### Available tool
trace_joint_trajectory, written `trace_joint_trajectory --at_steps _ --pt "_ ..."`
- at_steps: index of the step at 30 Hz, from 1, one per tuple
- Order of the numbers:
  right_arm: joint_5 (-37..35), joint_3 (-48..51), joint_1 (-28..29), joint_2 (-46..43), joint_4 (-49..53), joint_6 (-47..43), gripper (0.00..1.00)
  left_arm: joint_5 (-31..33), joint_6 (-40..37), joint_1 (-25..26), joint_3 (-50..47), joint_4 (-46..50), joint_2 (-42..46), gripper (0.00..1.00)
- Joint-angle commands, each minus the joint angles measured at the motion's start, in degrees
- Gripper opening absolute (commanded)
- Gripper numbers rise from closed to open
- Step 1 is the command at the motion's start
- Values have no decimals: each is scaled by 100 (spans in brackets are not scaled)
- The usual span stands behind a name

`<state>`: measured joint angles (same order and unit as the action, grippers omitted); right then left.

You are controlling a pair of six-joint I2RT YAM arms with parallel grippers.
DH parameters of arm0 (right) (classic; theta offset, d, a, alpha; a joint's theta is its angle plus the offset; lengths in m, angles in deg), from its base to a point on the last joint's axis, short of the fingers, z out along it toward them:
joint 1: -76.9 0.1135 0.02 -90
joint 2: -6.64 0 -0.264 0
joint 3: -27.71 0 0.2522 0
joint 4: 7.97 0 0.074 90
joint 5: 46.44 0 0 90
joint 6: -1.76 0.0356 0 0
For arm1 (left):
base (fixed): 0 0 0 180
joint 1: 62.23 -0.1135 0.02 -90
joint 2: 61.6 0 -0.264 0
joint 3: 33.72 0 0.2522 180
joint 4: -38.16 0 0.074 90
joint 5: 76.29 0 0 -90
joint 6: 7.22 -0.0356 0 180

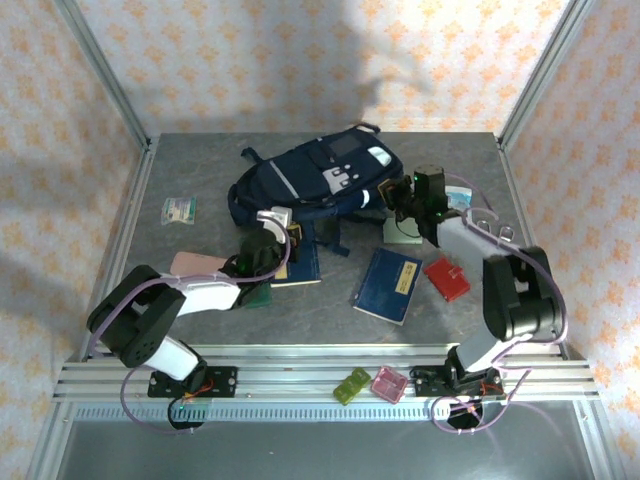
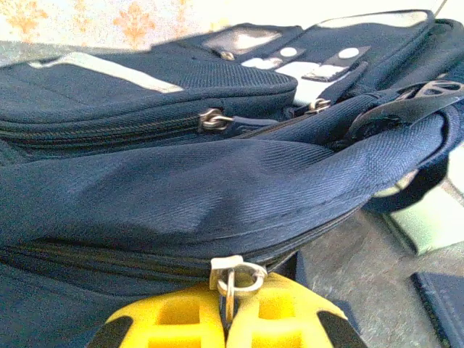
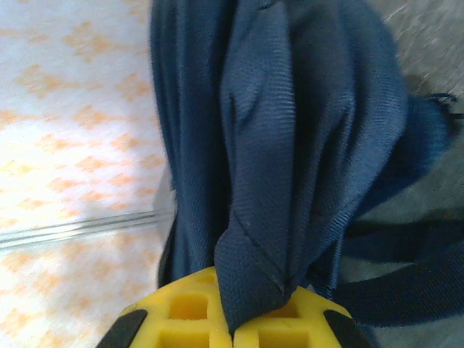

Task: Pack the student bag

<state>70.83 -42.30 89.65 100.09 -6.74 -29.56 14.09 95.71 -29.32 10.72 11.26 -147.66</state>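
The student bag (image 1: 310,170), a large navy backpack with white patches and a light diagonal stripe, lies at the back middle of the table. My left gripper (image 1: 278,228) is at its near left edge. In the left wrist view that gripper (image 2: 226,319) is shut on a metal zipper pull (image 2: 232,279) of the bag's main zip, with the bag (image 2: 181,188) lying right behind it. My right gripper (image 1: 398,197) is at the bag's right end. In the right wrist view it (image 3: 233,330) is shut on a fold of the bag's navy fabric (image 3: 290,239).
Two flat navy booklets (image 1: 390,285) (image 1: 300,262) lie in front of the bag. Nearby are a red item (image 1: 447,278), a pale green one (image 1: 400,232) and a pink one (image 1: 195,265). A small packet (image 1: 179,209) lies at the left. Green (image 1: 352,385) and pink (image 1: 388,384) boxes rest on the front rail.
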Motion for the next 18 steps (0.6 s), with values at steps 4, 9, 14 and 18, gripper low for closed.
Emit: trace_joint_trajectory --at_steps 4,9,14,18 --pt "-498 -1217 -384 1127 292 -591 3 218 -364 246 737 833 -70 0" --pt "-368 -1464 -336 957 1298 -926 49 193 -274 426 1170 1056 -487 0" --pt "-113 -905 -298 109 1797 -1083 60 122 -265 531 1642 1324 -837 0" --pt "268 39 -69 -588 1380 -714 66 50 -273 626 1958 1518 -1024 0"
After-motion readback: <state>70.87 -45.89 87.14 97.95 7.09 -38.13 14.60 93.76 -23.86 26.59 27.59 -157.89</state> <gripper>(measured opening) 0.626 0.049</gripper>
